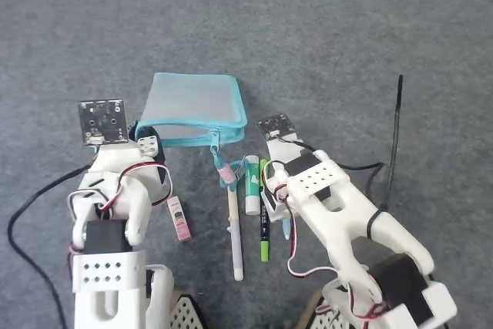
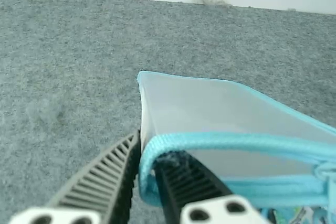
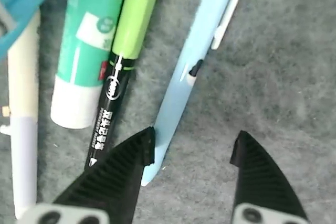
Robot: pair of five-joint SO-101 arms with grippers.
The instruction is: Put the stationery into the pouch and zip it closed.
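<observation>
High view: blue pen (image 1: 286, 229), seemingly half-hidden

A translucent blue-trimmed zip pouch (image 1: 192, 109) is held by its edge in the left gripper, partly lifted off the grey felt worktop (image 1: 370, 52). Between it and the near edge lie, left to right, a small pink tube (image 1: 179, 218), a long cream pen (image 1: 234, 229), a green-white glue stick (image 1: 252, 184), a green-black marker (image 1: 264, 225) and a pale blue pen (image 3: 184, 87).

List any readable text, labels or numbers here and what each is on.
marker: white print along the black barrel, too blurred to read.
glue stick: label patches with print, too small to read.
pink stick: faint marks, too small to read.
Nothing legible to quote.
</observation>
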